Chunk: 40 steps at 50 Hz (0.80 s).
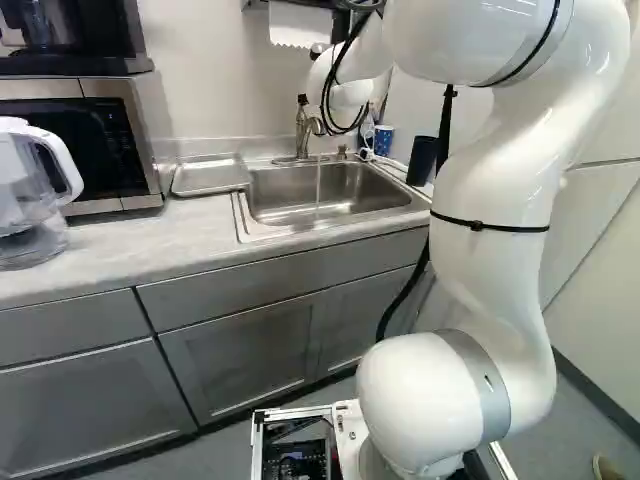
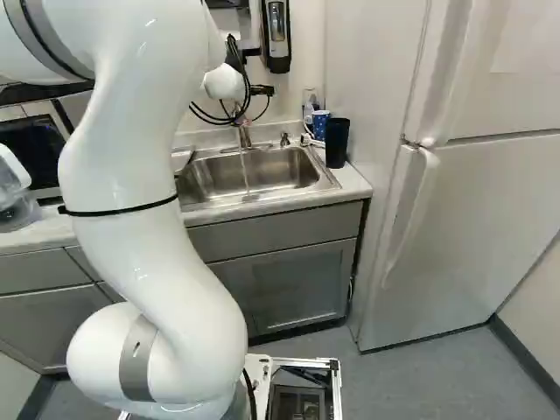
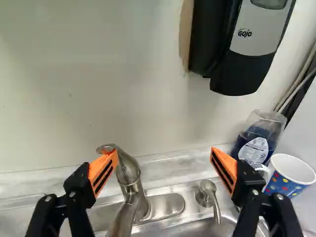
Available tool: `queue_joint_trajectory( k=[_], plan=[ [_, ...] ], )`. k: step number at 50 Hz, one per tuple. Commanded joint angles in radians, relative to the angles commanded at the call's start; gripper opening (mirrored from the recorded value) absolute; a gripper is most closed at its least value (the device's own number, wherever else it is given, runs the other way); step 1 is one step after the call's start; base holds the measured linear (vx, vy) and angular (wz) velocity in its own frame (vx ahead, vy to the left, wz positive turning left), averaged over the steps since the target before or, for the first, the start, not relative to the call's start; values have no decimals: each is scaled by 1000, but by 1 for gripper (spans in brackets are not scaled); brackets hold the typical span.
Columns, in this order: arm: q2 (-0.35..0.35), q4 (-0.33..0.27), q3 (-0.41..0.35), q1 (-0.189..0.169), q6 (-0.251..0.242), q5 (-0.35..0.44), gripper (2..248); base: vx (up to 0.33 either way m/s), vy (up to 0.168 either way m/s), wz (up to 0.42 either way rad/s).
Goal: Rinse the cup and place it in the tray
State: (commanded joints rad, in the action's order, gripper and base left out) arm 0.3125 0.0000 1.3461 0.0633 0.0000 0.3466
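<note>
You're hovering the gripper (image 2: 262,91) at the faucet (image 3: 132,190), fingers wide apart; water's running from it; the spotted cup (image 3: 285,181) and black cup (image 2: 337,143) are standing right of the faucet.

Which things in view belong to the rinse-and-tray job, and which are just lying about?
Job:
sink
faucet
metal tray
dotted cup or black cup; can't tell which is meant
end effector, open

Just there:
bottle of blue liquid
wall dispenser
white-handled pitcher
microwave
</note>
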Motion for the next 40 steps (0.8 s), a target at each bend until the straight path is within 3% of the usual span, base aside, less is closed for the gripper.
queue_joint_trajectory(
  k=[19,40],
  plan=[
    [-8,0,-10,1,0,0,247,0,0,0],
    [-106,0,-119,15,0,0,247,0,0,0]
  ],
)
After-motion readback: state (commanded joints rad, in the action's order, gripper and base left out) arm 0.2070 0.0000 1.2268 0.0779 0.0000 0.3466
